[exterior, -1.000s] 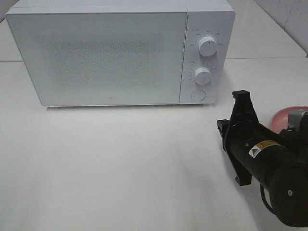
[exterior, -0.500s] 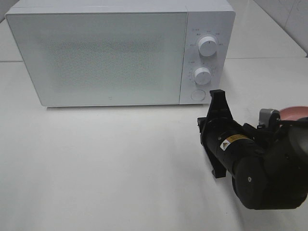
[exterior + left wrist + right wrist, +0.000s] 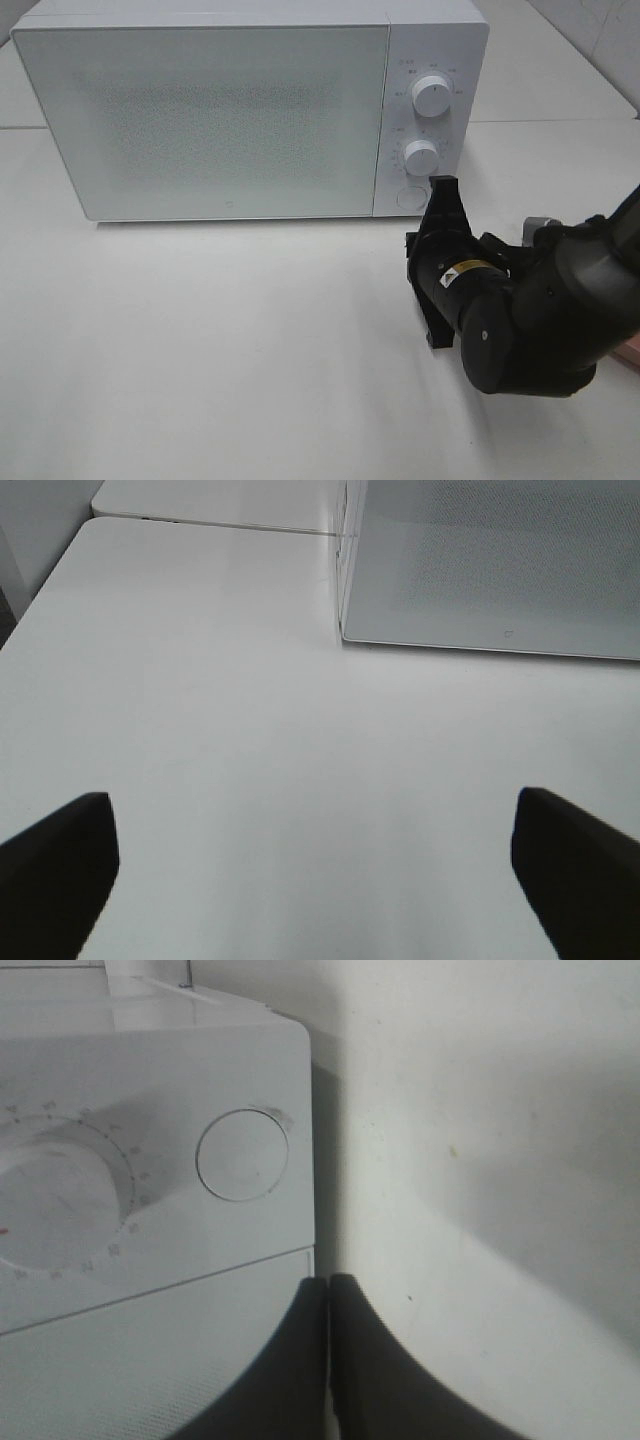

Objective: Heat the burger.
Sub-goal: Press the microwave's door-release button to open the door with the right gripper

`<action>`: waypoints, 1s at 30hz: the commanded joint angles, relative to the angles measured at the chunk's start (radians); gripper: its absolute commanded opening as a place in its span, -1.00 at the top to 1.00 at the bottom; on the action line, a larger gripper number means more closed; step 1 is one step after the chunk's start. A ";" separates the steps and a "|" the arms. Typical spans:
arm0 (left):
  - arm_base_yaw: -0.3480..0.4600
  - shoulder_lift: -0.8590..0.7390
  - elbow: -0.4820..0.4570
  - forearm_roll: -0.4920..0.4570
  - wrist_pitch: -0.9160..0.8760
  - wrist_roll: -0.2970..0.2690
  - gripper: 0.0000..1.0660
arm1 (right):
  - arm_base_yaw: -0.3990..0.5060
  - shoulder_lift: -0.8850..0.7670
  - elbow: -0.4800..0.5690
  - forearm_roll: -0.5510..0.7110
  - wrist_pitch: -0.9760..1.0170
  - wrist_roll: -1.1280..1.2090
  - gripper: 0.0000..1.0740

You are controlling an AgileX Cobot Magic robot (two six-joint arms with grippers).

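Note:
The burger is hidden in every view. The white microwave [image 3: 200,110] stands at the back of the table with its door closed. My right gripper [image 3: 443,186] is shut and empty, its tip just below and right of the microwave's round button [image 3: 410,197]. In the right wrist view the closed fingertips [image 3: 330,1360] lie below that button [image 3: 242,1154], next to the panel's bottom edge. My left gripper [image 3: 320,880] is open and empty over bare table, facing the microwave's left front corner [image 3: 345,630]. It is out of the exterior high view.
Two dials [image 3: 431,95] sit above the button on the control panel. A sliver of the pink plate [image 3: 631,352] shows at the right edge behind my right arm [image 3: 530,320]. The white table [image 3: 200,340] stretches in front of the microwave.
My right arm has moved left and toward the microwave, bringing the shut gripper up to the round button. It now covers most of the pink plate.

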 commanded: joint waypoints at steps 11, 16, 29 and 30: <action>-0.001 -0.016 0.001 0.000 0.002 0.000 -0.87 | -0.112 0.022 -0.109 -0.027 0.041 -0.058 1.00; -0.001 -0.016 0.001 0.000 0.002 0.000 -0.87 | -0.126 0.052 -0.149 -0.033 0.072 -0.059 1.00; -0.001 -0.016 0.001 0.000 0.002 0.000 -0.87 | -0.135 0.107 -0.240 -0.021 0.090 -0.064 1.00; -0.001 -0.016 0.001 0.000 0.002 0.000 -0.87 | -0.135 0.107 -0.240 -0.021 0.090 -0.064 1.00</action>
